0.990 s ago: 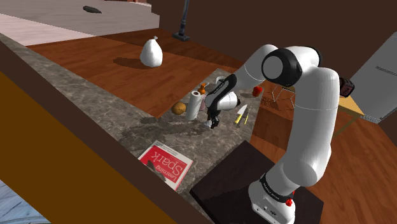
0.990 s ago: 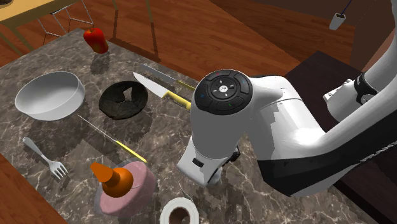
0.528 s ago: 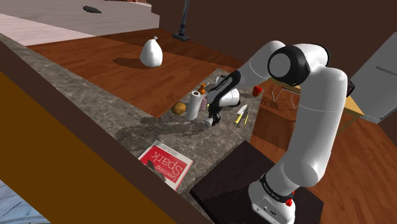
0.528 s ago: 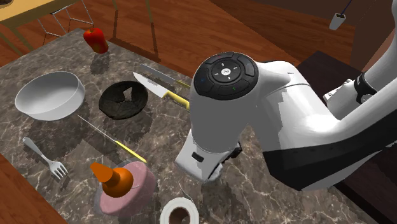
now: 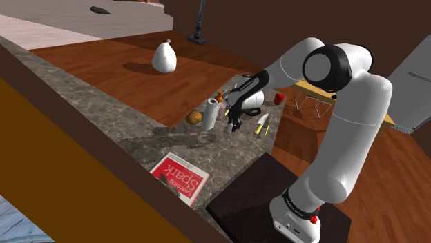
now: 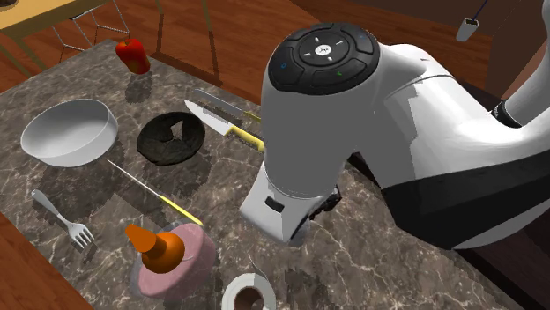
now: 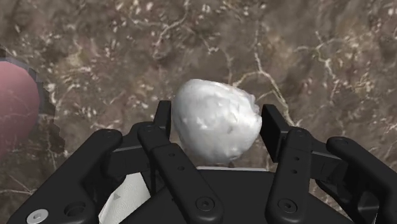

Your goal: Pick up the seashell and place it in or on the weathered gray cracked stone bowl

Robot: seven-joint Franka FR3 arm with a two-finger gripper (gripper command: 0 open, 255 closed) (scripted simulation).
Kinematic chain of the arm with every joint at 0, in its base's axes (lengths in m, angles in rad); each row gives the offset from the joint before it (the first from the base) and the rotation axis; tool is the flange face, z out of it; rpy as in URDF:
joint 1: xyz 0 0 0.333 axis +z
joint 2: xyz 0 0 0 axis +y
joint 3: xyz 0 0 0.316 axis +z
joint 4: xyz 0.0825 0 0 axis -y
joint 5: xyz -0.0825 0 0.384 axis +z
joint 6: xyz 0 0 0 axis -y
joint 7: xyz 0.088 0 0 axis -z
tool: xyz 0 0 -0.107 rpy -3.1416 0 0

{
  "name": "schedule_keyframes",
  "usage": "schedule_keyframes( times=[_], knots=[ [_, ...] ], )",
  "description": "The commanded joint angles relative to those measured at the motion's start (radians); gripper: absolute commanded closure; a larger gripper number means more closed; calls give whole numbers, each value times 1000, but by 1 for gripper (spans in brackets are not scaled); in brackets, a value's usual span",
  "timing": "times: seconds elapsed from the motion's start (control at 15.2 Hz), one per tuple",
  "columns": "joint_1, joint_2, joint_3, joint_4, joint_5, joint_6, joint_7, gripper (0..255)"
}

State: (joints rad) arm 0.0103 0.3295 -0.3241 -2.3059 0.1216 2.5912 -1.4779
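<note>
Second exterior view, left to right on the marble counter: pale bowl, fork, red pepper, dark cracked bowl, yellow-handled knife between that bowl and the arm. Wrist view: gripper jaws partly closed, clasping the white seashell over bare marble. Pink object lies off to one side.

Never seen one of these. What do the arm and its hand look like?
The arm is built of smooth, rounded white segments with dark joints. One joint cap is a black disc with tiny coloured marks. A small red button sits near its foot. The gripper is all black, with two blocky fingers and visible screws.
</note>
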Motion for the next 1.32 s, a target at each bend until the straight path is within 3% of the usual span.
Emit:
schedule_keyframes(
  times=[0.0, 0.53, 1.25],
  knots=[
    [7, -27, -10, 0, -15, -26, 10, 255],
    [25, -120, -35, 5, -69, -119, 44, 255],
    [-181, 112, -54, 338, 41, -232, -229, 255]
  ],
)
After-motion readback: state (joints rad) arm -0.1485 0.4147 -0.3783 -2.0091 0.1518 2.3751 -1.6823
